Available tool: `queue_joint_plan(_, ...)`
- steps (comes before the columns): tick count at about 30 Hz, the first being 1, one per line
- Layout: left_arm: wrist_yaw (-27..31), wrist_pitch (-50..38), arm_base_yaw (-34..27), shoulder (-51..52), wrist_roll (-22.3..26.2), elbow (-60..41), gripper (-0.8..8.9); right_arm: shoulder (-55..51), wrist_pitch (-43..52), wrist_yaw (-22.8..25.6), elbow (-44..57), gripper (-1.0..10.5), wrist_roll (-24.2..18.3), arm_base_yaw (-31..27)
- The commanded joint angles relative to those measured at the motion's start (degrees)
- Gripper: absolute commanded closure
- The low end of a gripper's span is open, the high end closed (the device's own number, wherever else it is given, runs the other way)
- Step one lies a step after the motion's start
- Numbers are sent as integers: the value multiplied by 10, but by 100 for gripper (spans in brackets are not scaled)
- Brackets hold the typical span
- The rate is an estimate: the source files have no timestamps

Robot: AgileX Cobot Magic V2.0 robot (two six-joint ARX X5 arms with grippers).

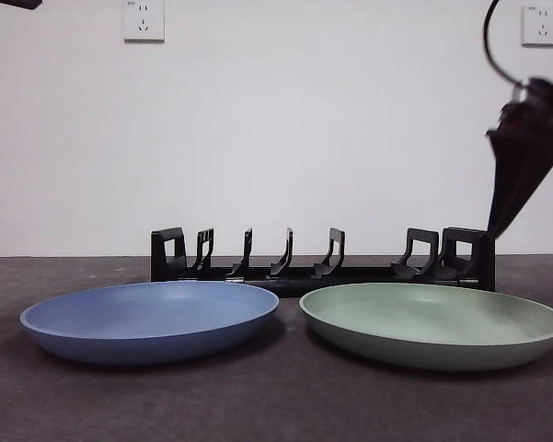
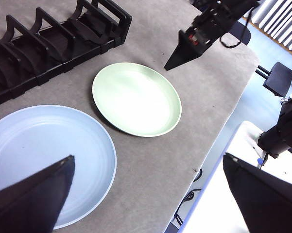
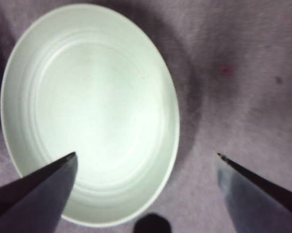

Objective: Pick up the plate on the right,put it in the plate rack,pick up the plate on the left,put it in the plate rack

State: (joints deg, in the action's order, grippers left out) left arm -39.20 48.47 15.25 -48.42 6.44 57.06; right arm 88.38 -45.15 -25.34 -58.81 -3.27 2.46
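From the front, my right gripper (image 1: 520, 170) hangs at the right edge, above the far right end of the plate rack (image 1: 322, 258) and clear of everything. The green plate (image 1: 432, 322) lies flat on the table (image 1: 276, 405) at the right, the blue plate (image 1: 152, 318) at the left, both just in front of the rack and close to each other without touching.

Through my left wrist camera, my left gripper (image 2: 146, 194) waits wide open and empty above the near edge of the blue plate (image 2: 39, 150). The green plate (image 2: 136, 97) sits beyond it, with my right gripper (image 2: 187, 48) poised past its rim.

Through my right wrist camera, my right gripper (image 3: 146, 170) is spread wide, holding nothing, one jaw over the green plate (image 3: 87, 107) and the other over bare table.

The risk, as I judge it: the plate lies flat with a low rim, so a shallow bite could slip or skid it into the blue plate. A weak hold could let it tilt and strike the prongs.
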Motion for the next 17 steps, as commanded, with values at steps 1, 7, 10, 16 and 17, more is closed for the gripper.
queue_joint_plan(1, -1, -1, 4, -4, 9, -1, 180, 23, 14, 2, -1, 489, 1, 13)
queue_joint_plan(7, 0, 0, 6, -5, 9, -1, 180, 62, 33, 50, -1, 489, 3, 37)
queue_joint_plan(10, 0, 0, 6, -5, 9, -1, 180, 73, 34, 59, -1, 511, 3, 40)
queue_joint_plan(16, 0, -1, 6, -5, 9, -1, 180, 74, 35, 59, -1, 837, 3, 40)
queue_joint_plan(17, 0, -1, 6, -5, 9, -1, 180, 75, 35, 59, -1, 839, 5, 40)
